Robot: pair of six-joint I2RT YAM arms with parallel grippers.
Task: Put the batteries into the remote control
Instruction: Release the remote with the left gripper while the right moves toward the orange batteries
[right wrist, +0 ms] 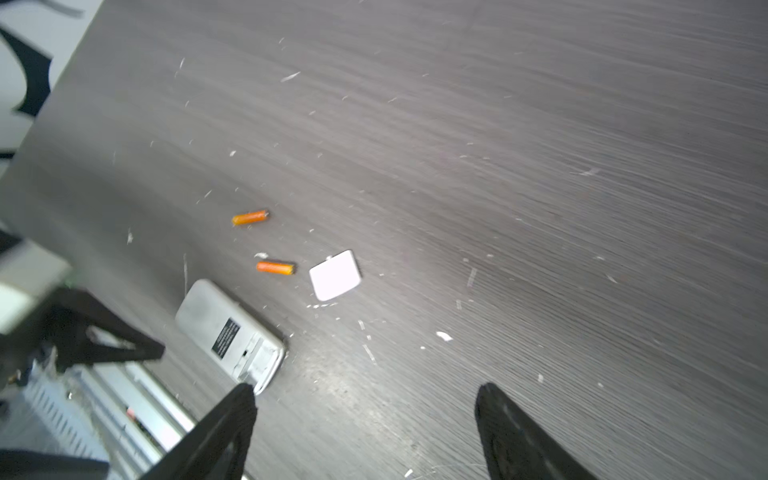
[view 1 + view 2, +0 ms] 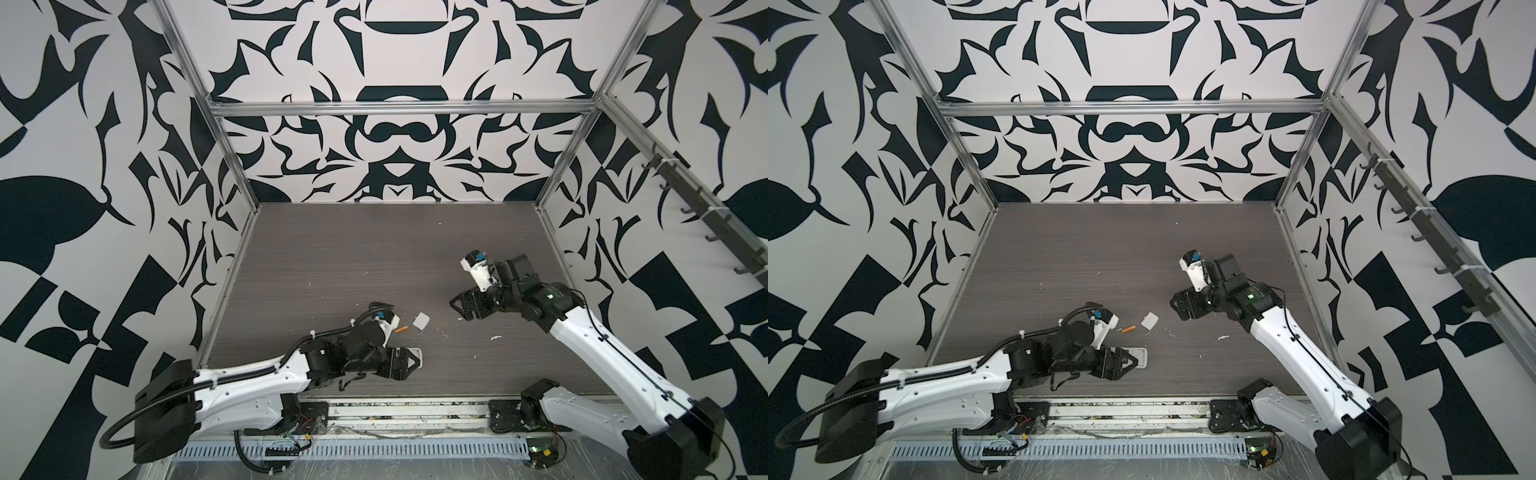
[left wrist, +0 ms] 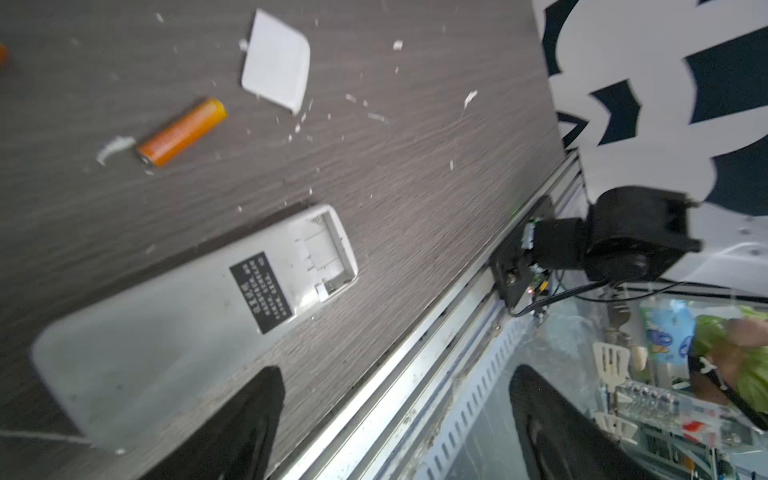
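Orange batteries (image 1: 275, 267) lie loose on the table (image 1: 540, 166) near the remote control (image 1: 230, 334) — back up, bay uncovered, empty. Both grippers gape, holding nothing. We'd pinch the nearer cell mid-body with the right gripper (image 1: 365, 432) — left gripper (image 3: 395, 428) steadies the remote.

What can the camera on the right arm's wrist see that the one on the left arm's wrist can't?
Only the right wrist view shows the second battery whole, and the left gripper beside the remote. Only the left wrist view shows the empty battery compartment up close and the right arm's base. Both show the remote control lying face down, the nearer battery and the loose white cover.
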